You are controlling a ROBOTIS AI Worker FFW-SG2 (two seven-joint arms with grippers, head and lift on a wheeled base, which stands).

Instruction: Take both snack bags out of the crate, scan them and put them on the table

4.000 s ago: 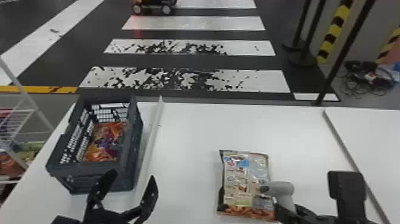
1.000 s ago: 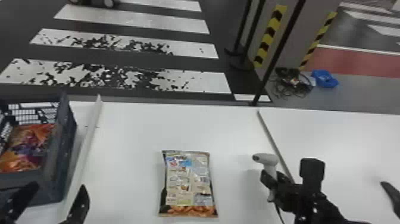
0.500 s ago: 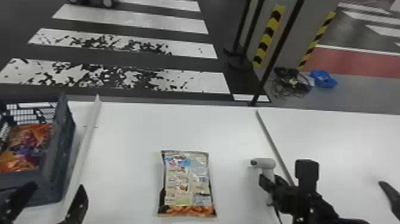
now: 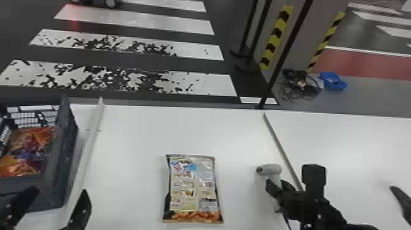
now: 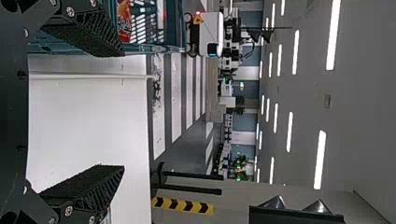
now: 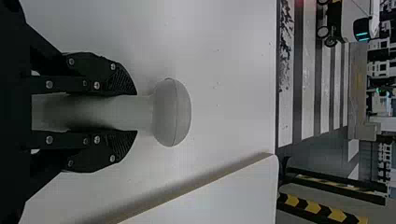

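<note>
My left gripper [image 4: 52,203] is at the lower left of the head view, open, in front of the crate [image 4: 70,153]. In the left wrist view, the left gripper [image 5: 116,112] has its fingers wide apart with nothing between them. An orange snack bag [image 4: 29,150] lies in the crate. Another snack bag [image 4: 192,189], printed side up, lies flat on the table. To its right, my right gripper [image 4: 275,186] holds the pale scanner [image 4: 270,169]. In the right wrist view, the right gripper [image 6: 133,113] is shut around the handle of the scanner [image 6: 172,112].
A white strip [image 4: 88,143] runs along the table [image 4: 137,146] beside the crate. A raised edge [image 4: 281,146] crosses the table beyond the scanner. Another dark part [image 4: 400,197] shows at the right edge. Black posts and cables stand behind the table.
Over the last seconds, the head view has turned right. My right gripper has moved the scanner from over the snack bag to the right. The bag on the table and the crate stay put.
</note>
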